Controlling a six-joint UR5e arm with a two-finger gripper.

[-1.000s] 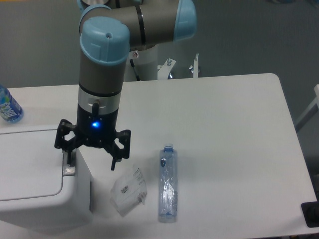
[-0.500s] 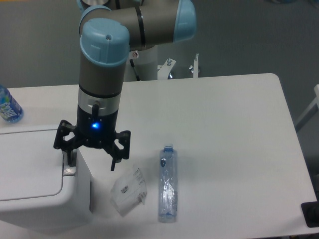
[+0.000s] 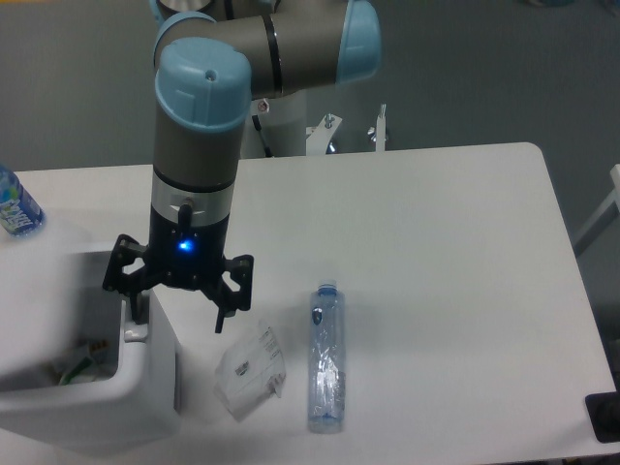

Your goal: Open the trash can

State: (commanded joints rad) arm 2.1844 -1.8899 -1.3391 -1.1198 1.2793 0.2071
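Now the bin stood at the table's near-left corner with its lid up, no longer flat as it had been half a second before, and its inside lay open to view. Scraps of rubbish showed at the bottom, too small to name. The lid itself was a pale blur at the far left.

The gripper hung at a tilt over the bin's right rim, fingers spread wide and holding nothing. Its left finger reached down to the grey tab on the rim and seemed to touch it; the right finger hung clear of the bin, over the table. A blue light glowed on the gripper's body.

Just right of the bin lay a crumpled clear packet. Beside that lay an empty clear bottle, on its side with its neck pointing away from the camera. Another bottle with a blue label stood at the far-left edge, behind the bin and partly cut off.
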